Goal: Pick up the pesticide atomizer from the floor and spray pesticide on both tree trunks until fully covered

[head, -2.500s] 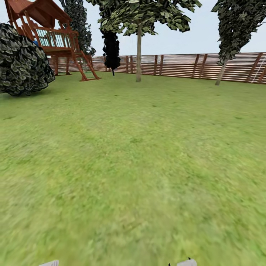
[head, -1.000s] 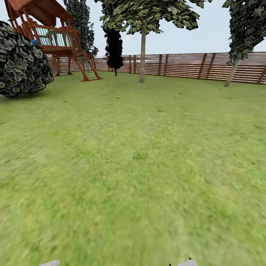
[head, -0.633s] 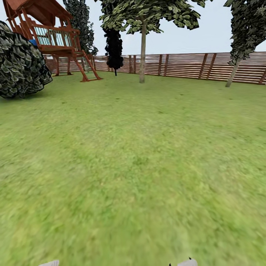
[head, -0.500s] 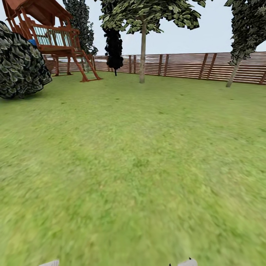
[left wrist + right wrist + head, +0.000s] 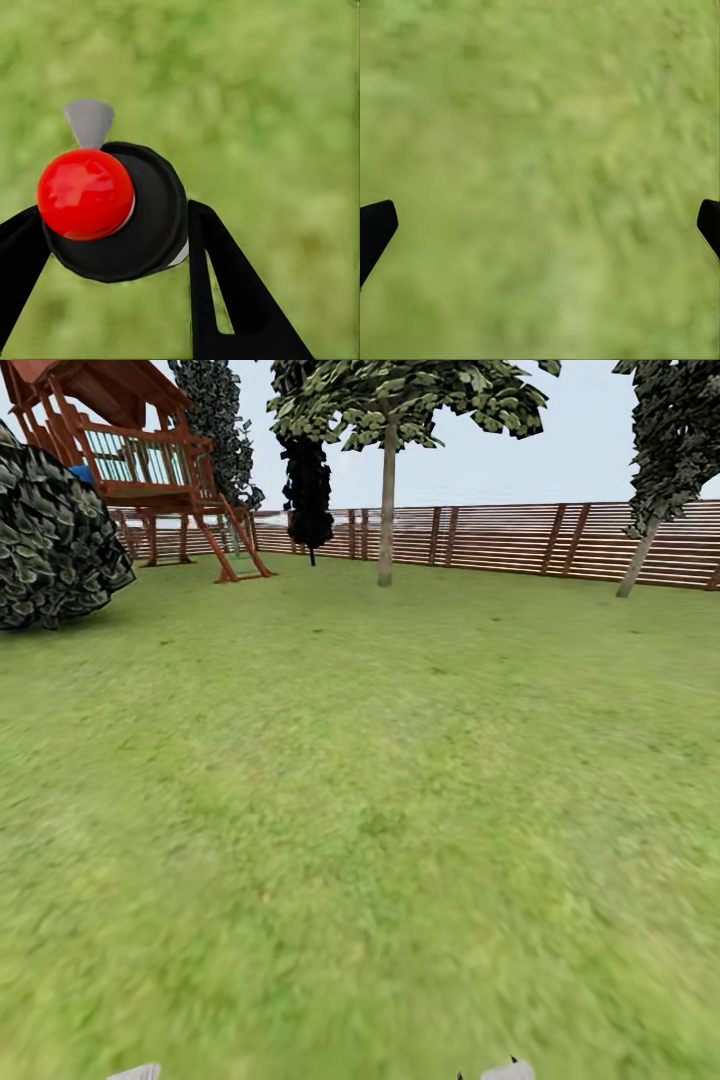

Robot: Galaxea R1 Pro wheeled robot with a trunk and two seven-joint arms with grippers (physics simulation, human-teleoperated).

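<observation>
Out on the lawn (image 5: 360, 810) now, and the left gripper (image 5: 112, 232) has its two black fingers (image 5: 225, 292) clamped on the pesticide atomizer (image 5: 142, 225), pressing the dark round body from either side; the red top (image 5: 85, 193) faces the wrist camera, with a grey nozzle (image 5: 88, 121) poking out beyond it; the right gripper (image 5: 540, 225) is spread wide with nothing between its tips, just grass below. Ahead stands a tree (image 5: 400, 400) with a pale straight tree trunk (image 5: 387, 510) before the slatted fence (image 5: 500, 538); a second trunk (image 5: 637, 560) leans at the right, though whether that darker tree is the other target is hard to tell from here. That bottle looks light, rigid and smooth, likely slippery; a grip on the body below the top seems right, leaving nozzle and top free.
</observation>
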